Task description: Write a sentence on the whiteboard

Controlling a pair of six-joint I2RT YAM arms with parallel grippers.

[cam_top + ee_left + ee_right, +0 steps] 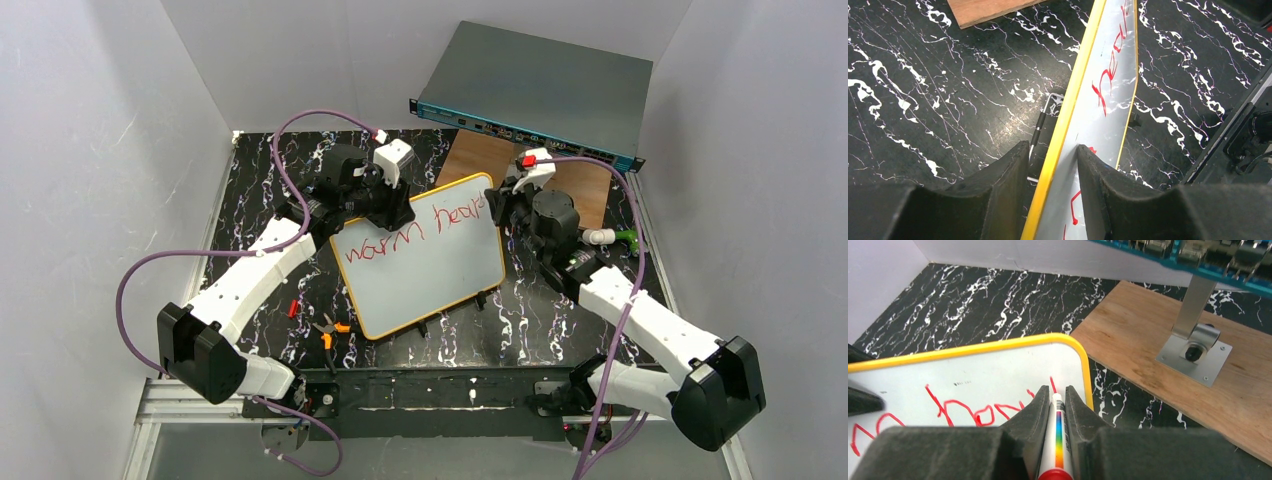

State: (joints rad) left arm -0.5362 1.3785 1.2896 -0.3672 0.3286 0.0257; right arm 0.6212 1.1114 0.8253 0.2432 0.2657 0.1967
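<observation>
Black-padded, my left fingers are clamped on the whiteboard's yellow rim. The board sits mid-desk between my arms, with red lettering reading "warm hear" across it. My right fingers clench a marker, tip by the board's rounded corner.

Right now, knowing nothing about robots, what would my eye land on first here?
The whiteboard mid-table, with red lettering reading roughly "warm hear" across its top. The right gripper pinches a marker at the board's far right corner, by the last stroke, while the left gripper clamps its far edge. Behind stands a grey box with a teal front.
</observation>
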